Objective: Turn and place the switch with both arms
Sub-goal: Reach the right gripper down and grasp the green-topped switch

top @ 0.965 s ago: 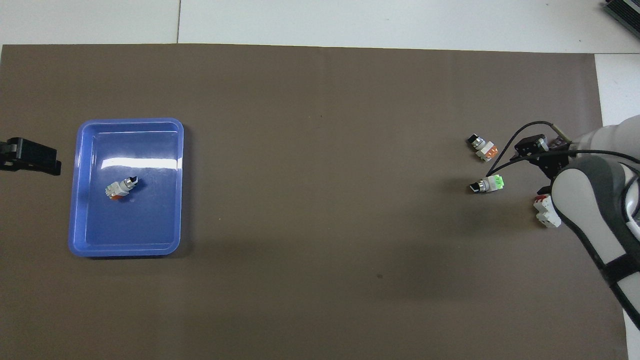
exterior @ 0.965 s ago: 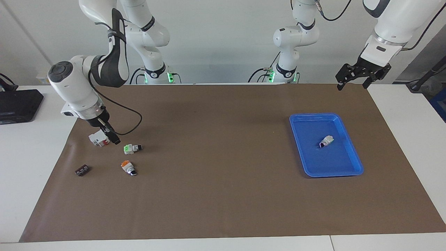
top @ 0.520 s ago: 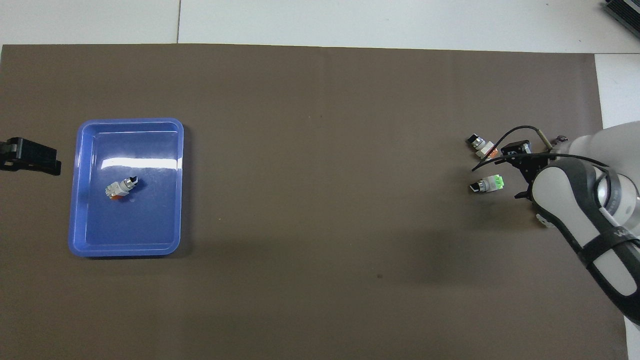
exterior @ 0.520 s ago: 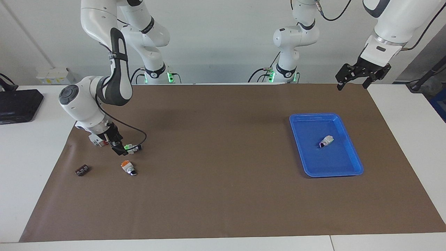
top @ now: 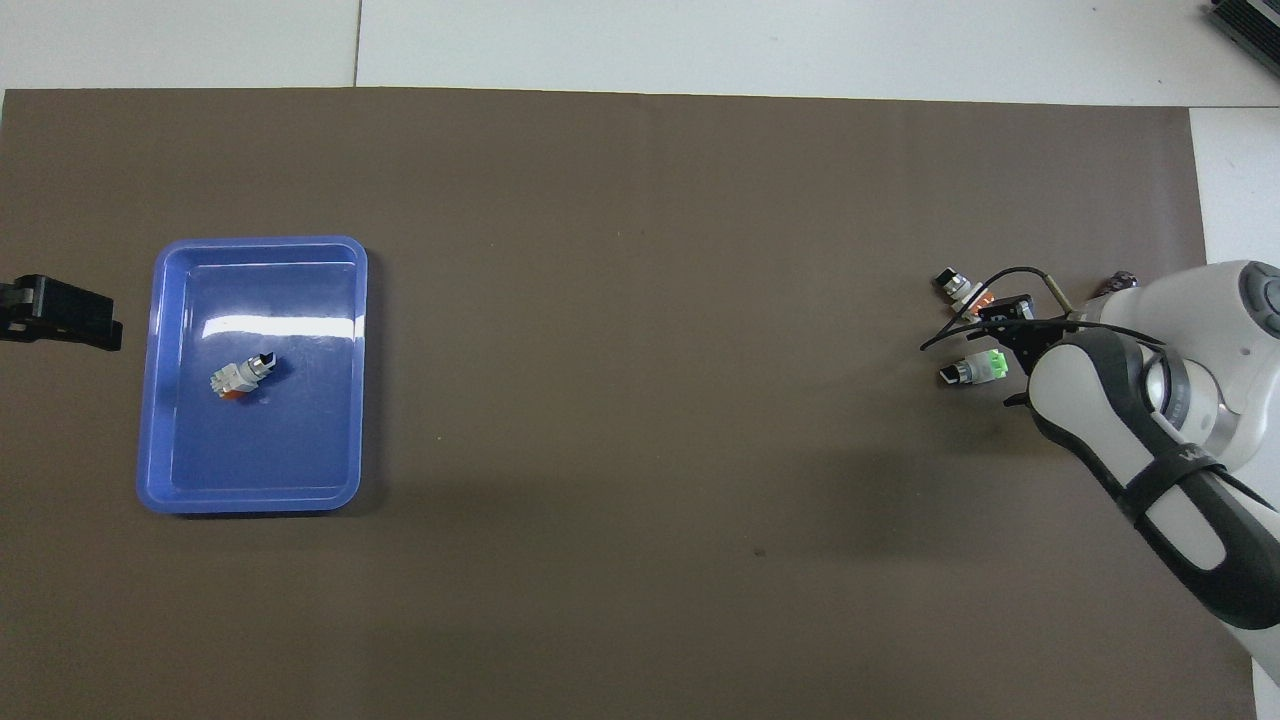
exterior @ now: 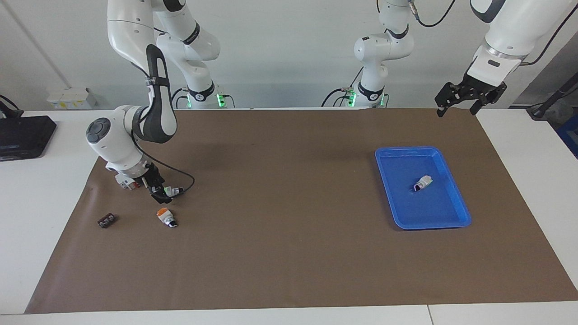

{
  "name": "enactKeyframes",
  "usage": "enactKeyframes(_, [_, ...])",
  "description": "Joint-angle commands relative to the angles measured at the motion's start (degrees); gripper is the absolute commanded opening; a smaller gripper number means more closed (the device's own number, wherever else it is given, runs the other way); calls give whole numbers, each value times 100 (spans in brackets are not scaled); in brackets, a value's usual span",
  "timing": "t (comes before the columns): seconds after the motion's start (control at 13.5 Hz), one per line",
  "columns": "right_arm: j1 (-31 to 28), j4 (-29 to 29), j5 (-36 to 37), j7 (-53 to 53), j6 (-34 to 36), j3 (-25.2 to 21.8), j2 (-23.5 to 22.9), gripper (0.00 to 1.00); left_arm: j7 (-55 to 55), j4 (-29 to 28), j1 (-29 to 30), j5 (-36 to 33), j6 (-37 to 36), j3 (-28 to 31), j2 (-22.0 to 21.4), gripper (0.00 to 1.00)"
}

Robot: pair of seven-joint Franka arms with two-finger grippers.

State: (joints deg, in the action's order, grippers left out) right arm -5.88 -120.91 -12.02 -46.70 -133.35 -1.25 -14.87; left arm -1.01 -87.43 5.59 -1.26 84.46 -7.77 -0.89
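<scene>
The switch [exterior: 174, 190] lies on its side on the brown mat at the right arm's end, white-bodied with a green patch and a dark knob; the overhead view shows it whole [top: 972, 371]. My right gripper [exterior: 162, 193] is low at the switch's green end, open, one finger on each side of it in the overhead view [top: 1010, 358]. I cannot tell whether the fingers touch it. My left gripper [exterior: 467, 97] hangs open above the mat's corner at the left arm's end, waiting; in the overhead view [top: 60, 315] it shows beside the tray.
A blue tray [exterior: 431, 225] at the left arm's end holds a small whitish switch [exterior: 423, 183]. Near the right gripper lie an orange-patched switch [exterior: 165, 216], a white block with red [exterior: 123, 180] and a small dark piece [exterior: 106, 220]. A black device [exterior: 22, 135] sits off the mat.
The right arm has come down to the green-patched switch, its fingers now either side of it. The left arm has not moved.
</scene>
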Motion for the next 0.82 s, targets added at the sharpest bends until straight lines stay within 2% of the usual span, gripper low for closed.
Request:
enactKeyframes(0.0, [-1,-64,-99,-24,-130,37,1,100,-48,-187,21,-67,45,-6,-157,100])
enactKeyframes(0.22, [43,-73,-292,-24,-121,46,1,100,-48,-187,21,-67,45,-6,-157,100])
enactKeyframes(0.52, [26,-73,-301,143,-138,37,1,89,-39,-187,21,-67,45,-6,-157,100])
enactKeyframes(0.74, [8,-73,-301,170,-165,37,-7,89,-48,-187,21,-67,45,-6,-157,100])
